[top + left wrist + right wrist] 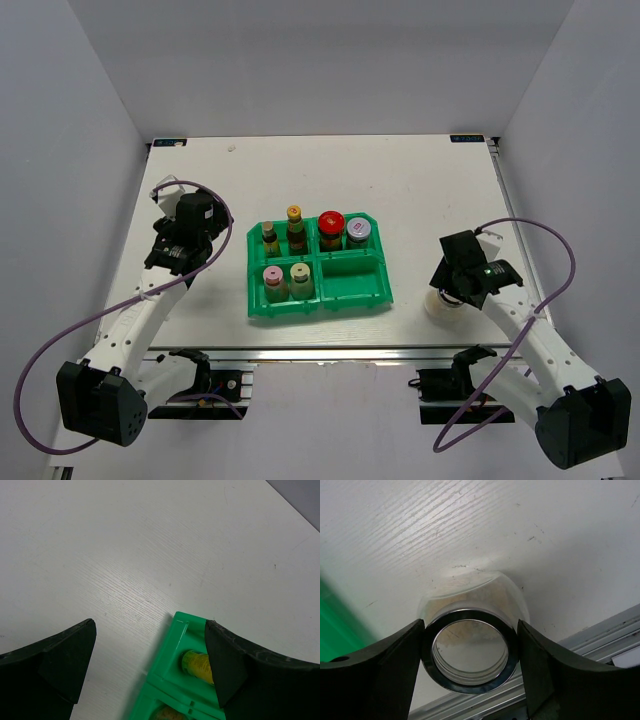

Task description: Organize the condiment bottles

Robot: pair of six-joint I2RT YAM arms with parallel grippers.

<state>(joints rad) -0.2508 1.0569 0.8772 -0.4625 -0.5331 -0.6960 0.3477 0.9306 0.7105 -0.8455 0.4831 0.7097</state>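
Observation:
The green tray point(320, 307) holds six condiment bottles: two slim dark bottles, one yellow-capped and one tan-capped, at the back left, a red-lidded jar point(331, 228) and a silver-lidded jar point(358, 232) at the back right, and a pink-capped bottle point(274, 282) and a cream yellow-capped bottle point(301, 279) at the front left. Another silver-lidded jar point(441, 305) stands on the table right of the tray. My right gripper point(471, 650) is shut on this jar's lid point(470, 592). My left gripper point(150, 652) is open and empty just left of the tray's corner point(167, 655), where a yellow label point(197, 664) shows.
The tray's front right compartment point(352, 275) holds nothing. The jar stands close to the table's front edge with its metal rail point(485, 700). A strip of the green tray point(335, 625) shows at the left of the right wrist view.

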